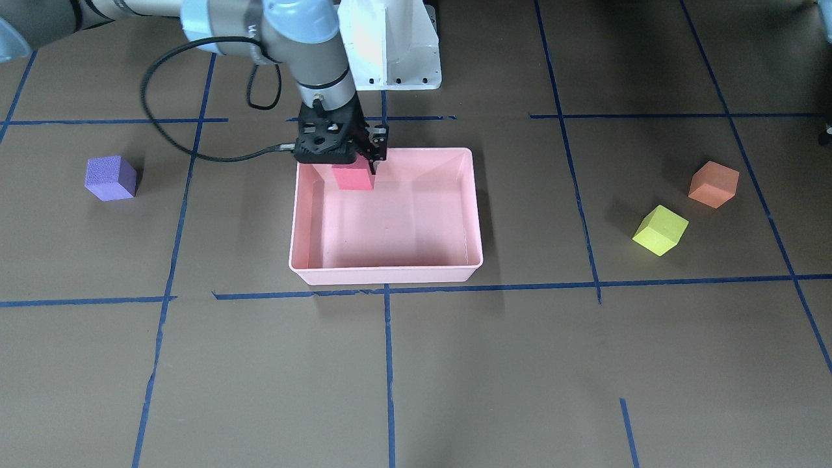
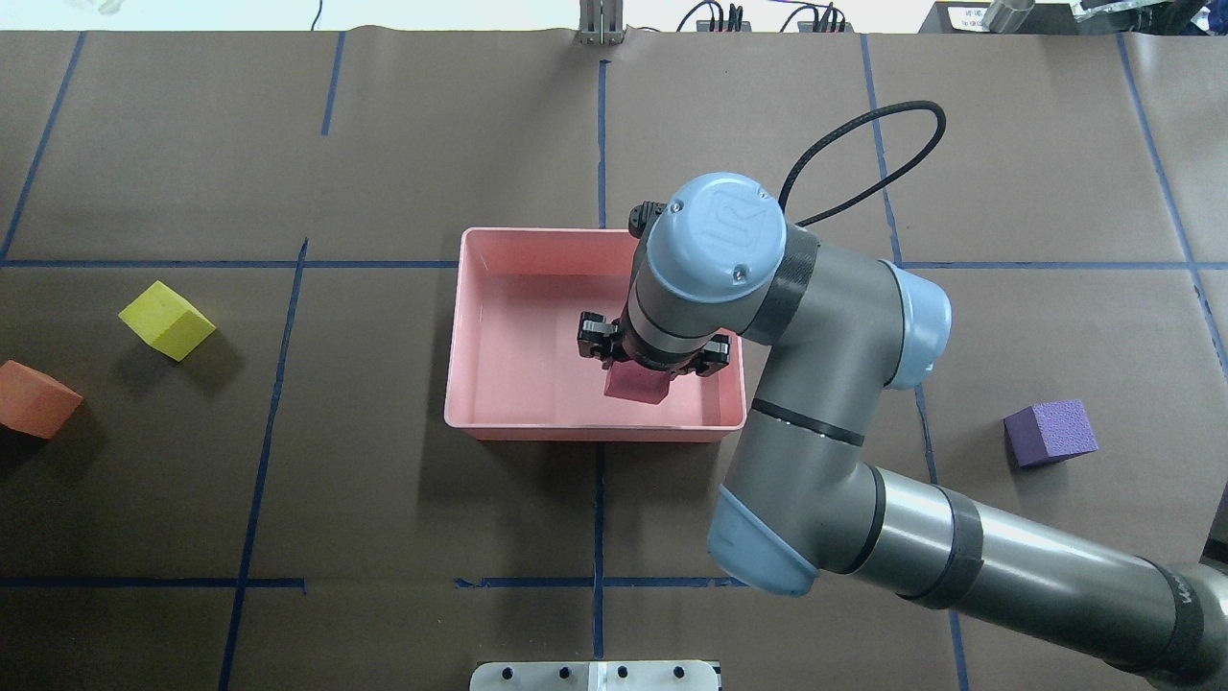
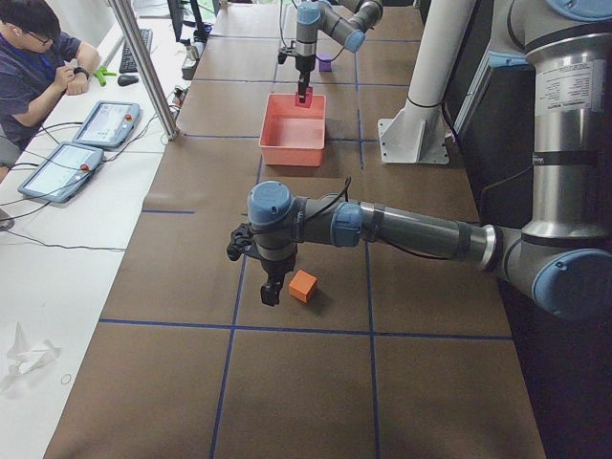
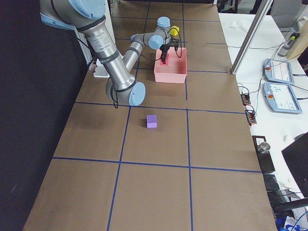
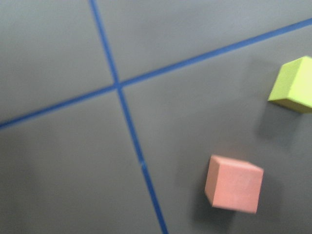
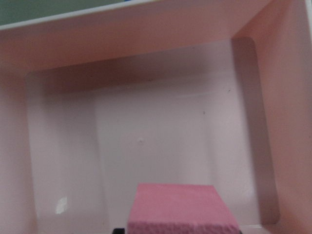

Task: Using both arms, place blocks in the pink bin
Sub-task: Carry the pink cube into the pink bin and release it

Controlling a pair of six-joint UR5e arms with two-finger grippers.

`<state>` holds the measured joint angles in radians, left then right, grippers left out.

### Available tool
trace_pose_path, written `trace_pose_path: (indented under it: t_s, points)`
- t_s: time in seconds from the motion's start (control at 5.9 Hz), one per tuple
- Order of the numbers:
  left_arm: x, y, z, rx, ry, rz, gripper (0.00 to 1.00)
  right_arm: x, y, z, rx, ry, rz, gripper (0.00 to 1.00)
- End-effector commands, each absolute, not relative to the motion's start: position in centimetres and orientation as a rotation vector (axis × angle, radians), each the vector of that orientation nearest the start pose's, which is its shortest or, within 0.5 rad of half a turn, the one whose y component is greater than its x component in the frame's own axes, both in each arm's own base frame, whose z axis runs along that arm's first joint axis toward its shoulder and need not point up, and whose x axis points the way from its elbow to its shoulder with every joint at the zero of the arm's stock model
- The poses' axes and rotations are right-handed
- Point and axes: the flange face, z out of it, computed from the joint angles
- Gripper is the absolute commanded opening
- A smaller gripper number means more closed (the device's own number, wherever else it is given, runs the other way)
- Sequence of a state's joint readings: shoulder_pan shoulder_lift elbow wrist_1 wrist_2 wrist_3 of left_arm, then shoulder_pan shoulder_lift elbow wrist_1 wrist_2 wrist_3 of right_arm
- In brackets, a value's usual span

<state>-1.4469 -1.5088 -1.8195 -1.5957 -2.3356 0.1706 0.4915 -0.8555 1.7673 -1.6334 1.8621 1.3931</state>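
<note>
My right gripper (image 1: 355, 170) is opening and letting go of the red block (image 1: 353, 177) just inside the pink bin (image 1: 390, 276), near the bin's wall on the robot's side. The overhead view shows the red block (image 2: 637, 385) under the wrist, over the bin (image 2: 595, 428). The right wrist view shows the red block (image 6: 183, 209) above the bin floor. The purple block (image 2: 1050, 433) lies on the robot's right. The yellow block (image 2: 167, 320) and orange block (image 2: 36, 399) lie on the left. My left gripper (image 3: 271, 292) hovers beside the orange block (image 3: 303, 285); I cannot tell whether it is open or shut.
The white pedestal (image 1: 390, 45) stands behind the bin. Blue tape lines cross the brown table. The left wrist view shows the orange block (image 5: 233, 183) and the yellow block (image 5: 294, 85) from above. An operator (image 3: 33, 57) sits at a side desk.
</note>
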Motion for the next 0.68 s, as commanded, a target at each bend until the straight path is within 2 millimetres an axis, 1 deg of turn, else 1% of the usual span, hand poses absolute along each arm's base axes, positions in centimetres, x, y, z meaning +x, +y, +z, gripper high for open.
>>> trace_pose_path:
  t_s: [0.0,0.17,0.34,0.51]
  points:
    - [5.7,-49.9,55.2,0.279,0.816,0.399,1.00,-52.6,-39.8,15.8,0.033,-0.874,0.163,1.00]
    - [12.2,-49.5,54.5,0.273,0.845,0.495,1.00,-49.4,-40.9,15.2,0.066,-0.846,0.110,1.00]
    - [15.0,-50.4,53.4,0.269,0.860,0.520,1.00,-46.0,-42.5,15.6,0.035,-0.835,0.067,1.00]
    - [16.5,-51.6,52.8,0.257,0.869,0.504,1.00,-42.8,-43.7,18.1,0.037,-0.832,0.008,1.00]
